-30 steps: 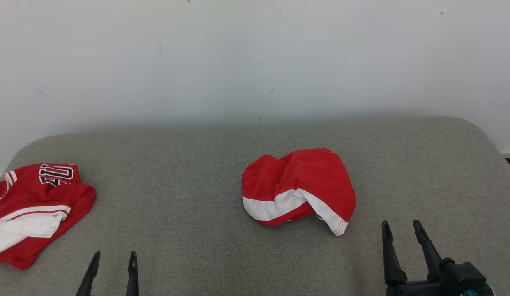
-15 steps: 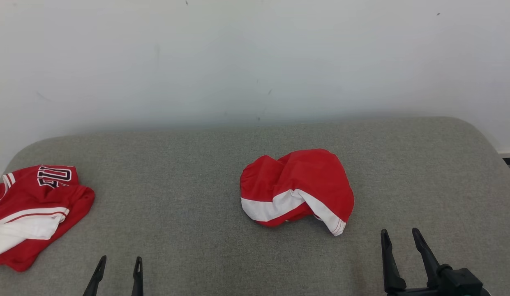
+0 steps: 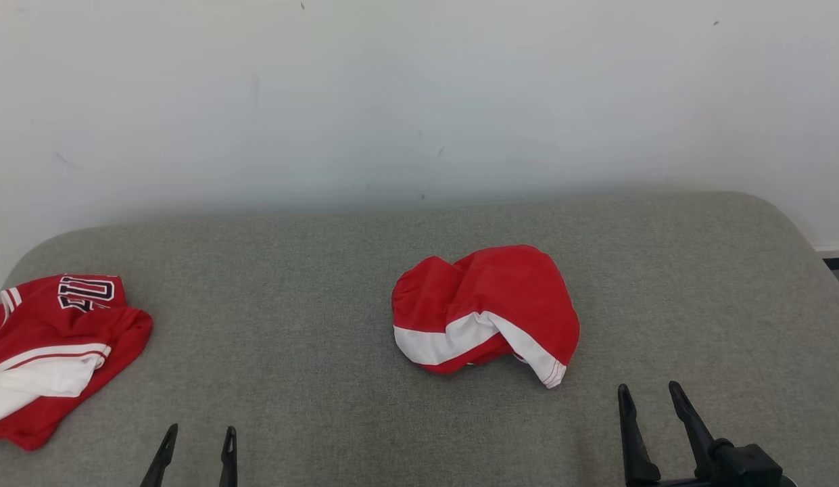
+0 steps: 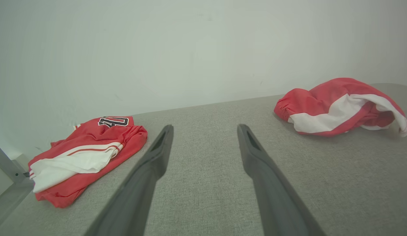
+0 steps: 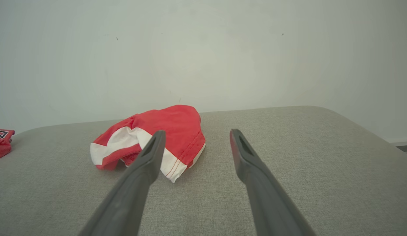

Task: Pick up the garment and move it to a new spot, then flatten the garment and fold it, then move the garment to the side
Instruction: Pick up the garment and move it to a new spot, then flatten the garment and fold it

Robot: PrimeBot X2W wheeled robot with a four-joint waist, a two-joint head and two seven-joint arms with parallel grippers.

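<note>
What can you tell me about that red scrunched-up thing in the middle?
The garment is red, thin, soft-looking cloth with a broad white band and a stitched hem. It lies crumpled in a rounded heap, one white corner poking out nearest the robot. It rests on the grey padded surface; nothing else touches it.

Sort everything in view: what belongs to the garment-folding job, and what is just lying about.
Job: crumpled red-and-white garment, mid-surface; left gripper and right gripper, both open.
Lying about: lettered red jersey, at the grey surface's left edge.
</note>
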